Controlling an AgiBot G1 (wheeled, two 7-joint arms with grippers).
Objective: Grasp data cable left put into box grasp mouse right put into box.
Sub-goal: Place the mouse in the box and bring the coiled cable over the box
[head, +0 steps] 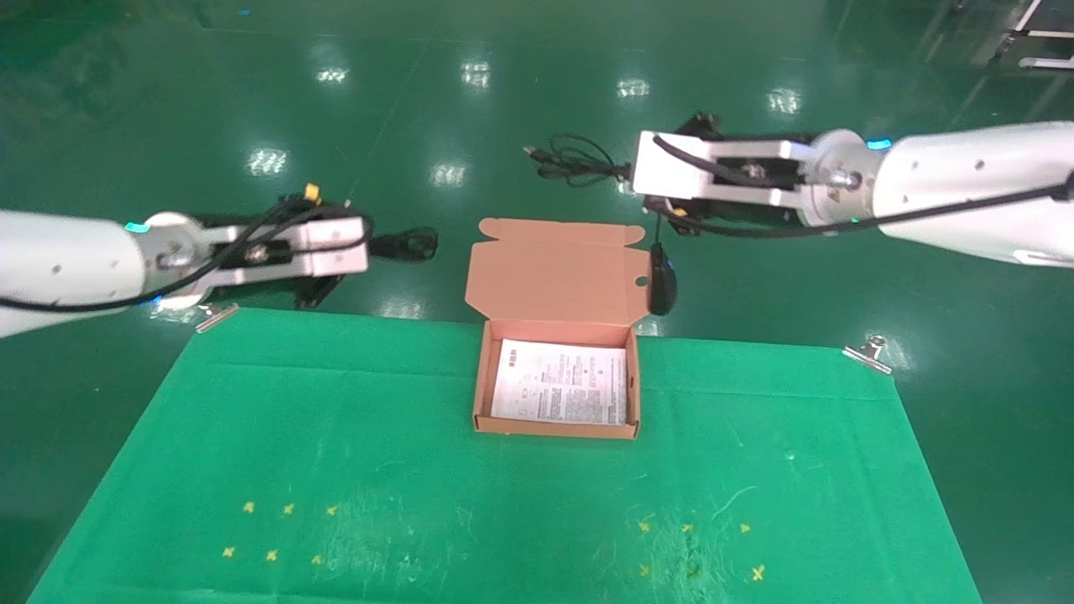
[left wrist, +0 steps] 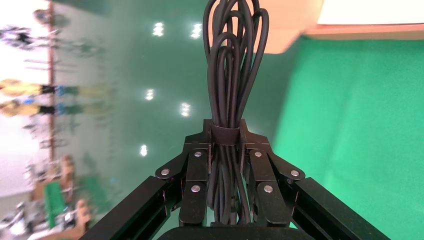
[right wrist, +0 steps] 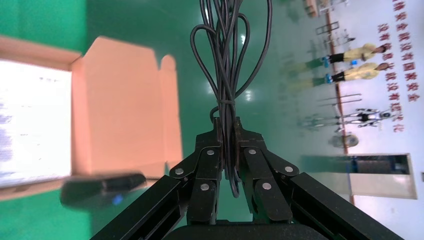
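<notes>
Setting: an industrial robot test hall or laboratory. The floor (head: 520, 50) is glossy green-coated concrete that mirrors rows of ceiling lights. The work surface is a table covered with a green cloth (head: 336, 436), fastened at its far corners by metal binder clips (head: 868, 352) and marked with small yellow crosses (head: 277, 533). The right wrist view shows a white wall with red Chinese lettering (right wrist: 400, 75), figures in yellow work clothing (right wrist: 350, 62) and further equipment along the hall's edge. A metal frame (head: 1036, 33) stands at the far right.
</notes>
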